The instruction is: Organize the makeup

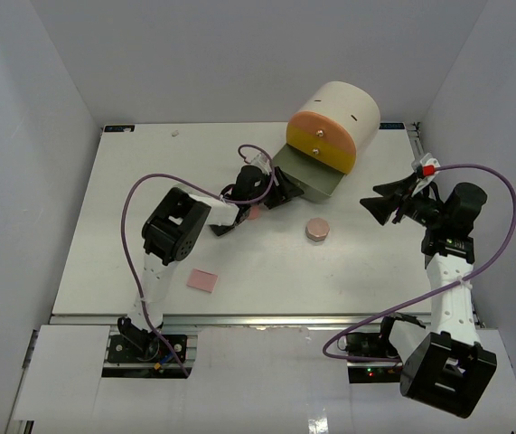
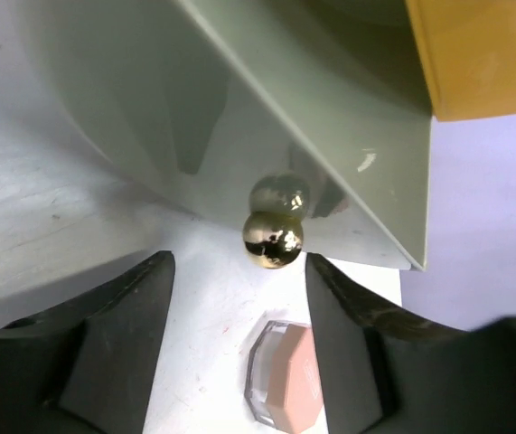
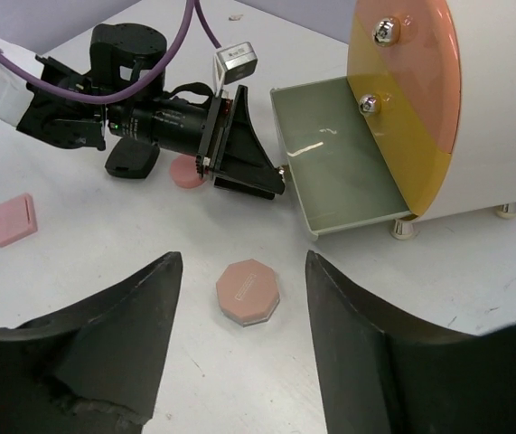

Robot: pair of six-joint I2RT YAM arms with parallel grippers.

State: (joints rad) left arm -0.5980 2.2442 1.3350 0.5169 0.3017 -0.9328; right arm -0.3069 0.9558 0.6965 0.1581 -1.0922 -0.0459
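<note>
The grey-green plastic drawer (image 3: 330,172) looks empty; rose-beige octagonal compact (image 1: 317,230), flat pink square (image 1: 202,280) and pink faceted compact (image 2: 285,375) lie outside it. The left tool (image 2: 239,267) and right tool (image 3: 244,258) gape, holding nothing.

**Top view:** bright, even, diffuse light from overhead falls on the white table (image 1: 348,280). Shadows under the arms are soft and faint, and the rose compact (image 1: 317,230) throws only a thin rim of shade.

**Left wrist view:** the gold knob (image 2: 273,239) carries sharp highlights and is mirrored in the glossy grey drawer (image 2: 357,117). The left fingers (image 2: 113,362) are dark and blurred, and part of the table takes a violet cast.

**Right wrist view:** the mid-ground is crisp, with a glare streak on the drawer's floor. The right fingers (image 3: 86,353) are black and out of focus.
</note>
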